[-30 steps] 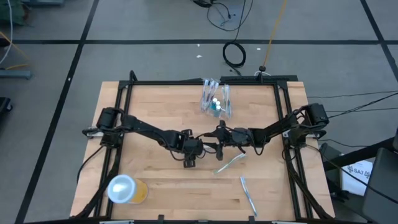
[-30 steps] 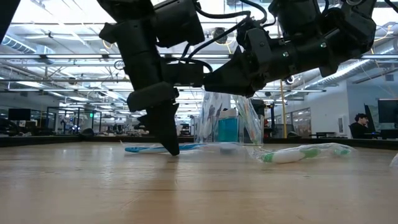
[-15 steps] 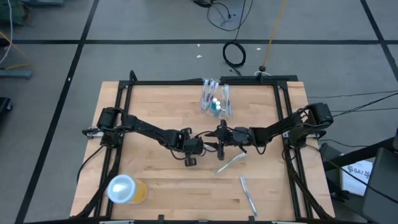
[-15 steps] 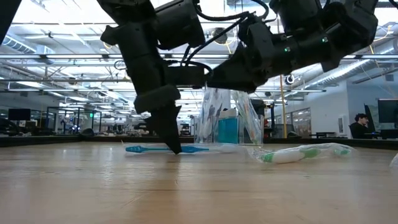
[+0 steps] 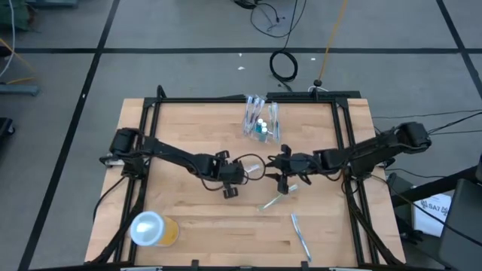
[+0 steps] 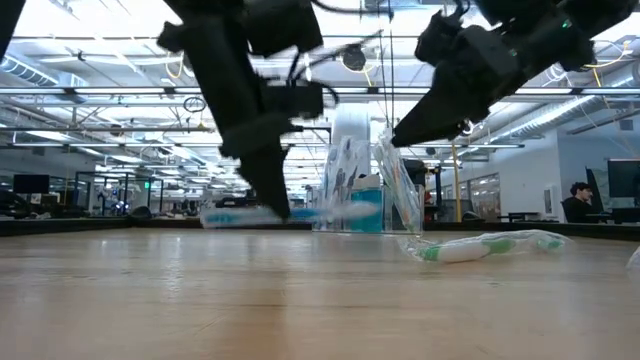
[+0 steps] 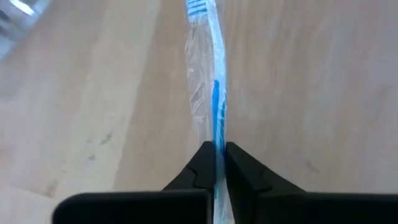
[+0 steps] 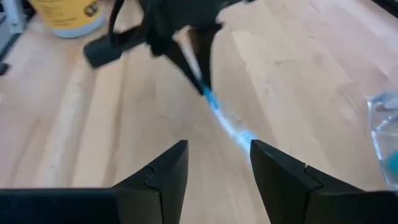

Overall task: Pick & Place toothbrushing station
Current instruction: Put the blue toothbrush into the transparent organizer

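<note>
Left gripper (image 7: 219,163) clamped on a wrapped blue toothbrush (image 7: 214,106).

It held the brush off the table (image 5: 196,226) near its middle; the right gripper (image 8: 216,163) hovered just beside, fingers spread apart. The clear container (image 5: 261,120) of brushes stood by the far edge.

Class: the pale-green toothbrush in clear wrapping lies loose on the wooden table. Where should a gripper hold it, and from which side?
Probably mid-handle, straight down from above. The pale-green toothbrush in clear wrapping lies flat and diagonal on the wooden table, slim, with bare wood along both long sides, so fingers closing across its width should fit. The open right gripper is nearest.
</note>
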`<state>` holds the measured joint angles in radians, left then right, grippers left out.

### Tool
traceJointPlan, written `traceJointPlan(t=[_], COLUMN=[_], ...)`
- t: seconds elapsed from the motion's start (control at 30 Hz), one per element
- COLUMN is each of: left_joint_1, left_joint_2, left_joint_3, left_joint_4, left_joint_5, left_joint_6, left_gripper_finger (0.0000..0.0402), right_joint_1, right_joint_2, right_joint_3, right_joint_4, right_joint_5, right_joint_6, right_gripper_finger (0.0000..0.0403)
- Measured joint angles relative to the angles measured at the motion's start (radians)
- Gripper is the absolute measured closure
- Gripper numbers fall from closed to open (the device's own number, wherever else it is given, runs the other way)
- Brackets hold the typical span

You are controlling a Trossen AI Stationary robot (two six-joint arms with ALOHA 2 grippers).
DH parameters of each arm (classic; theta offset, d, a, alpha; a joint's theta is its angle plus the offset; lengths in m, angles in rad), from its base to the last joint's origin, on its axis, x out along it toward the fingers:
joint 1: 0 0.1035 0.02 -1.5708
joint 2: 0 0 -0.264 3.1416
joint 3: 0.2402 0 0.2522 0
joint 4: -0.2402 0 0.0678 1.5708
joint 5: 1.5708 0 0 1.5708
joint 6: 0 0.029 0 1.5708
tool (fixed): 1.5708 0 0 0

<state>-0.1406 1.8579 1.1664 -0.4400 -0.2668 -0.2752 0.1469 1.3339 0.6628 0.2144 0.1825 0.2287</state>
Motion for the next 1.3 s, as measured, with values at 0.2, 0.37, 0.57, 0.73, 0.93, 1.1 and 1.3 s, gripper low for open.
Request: traceJointPlan(t=[0.2, 0.37, 0.57, 0.73, 0.93, 1.1, 1.3], left_joint_1=[-0.021, -0.033, -0.070, -0.092, -0.075, -0.052, -0.048], left_joint_2=[-0.153, -0.278, -0.388, -0.460, -0.485, -0.476, -0.475], left_joint_3=[0.000, 0.000, -0.044, -0.245, -0.486, -0.564, -0.580], left_joint_4=[-0.012, -0.022, 0.015, 0.314, 0.888, 1.028, 1.044], left_joint_5=[-0.014, -0.060, -0.176, -0.167, -0.018, 0.096, 0.099], left_joint_6=[0.052, 0.098, 0.136, 0.205, 0.291, 0.280, 0.263], left_gripper_finger=[0.0380, 0.0391, 0.0393, 0.0385, 0.0390, 0.0389, 0.0391], right_joint_1=[0.032, 0.045, 0.045, 0.045, 0.043, 0.031, 0.018], right_joint_2=[-0.036, -0.030, -0.030, -0.013, 0.102, 0.228, 0.334], right_joint_3=[-0.016, -0.019, -0.020, -0.019, -0.021, -0.019, -0.020], right_joint_4=[0.004, 0.007, 0.061, 0.197, 0.515, 0.835, 1.009], right_joint_5=[0.001, 0.000, 0.000, 0.000, 0.030, 0.023, -0.054], right_joint_6=[-0.005, -0.002, -0.006, -0.077, -0.147, -0.146, -0.153], right_gripper_finger=[0.0234, 0.0234, 0.0234, 0.0234, 0.0234, 0.0234, 0.0234])
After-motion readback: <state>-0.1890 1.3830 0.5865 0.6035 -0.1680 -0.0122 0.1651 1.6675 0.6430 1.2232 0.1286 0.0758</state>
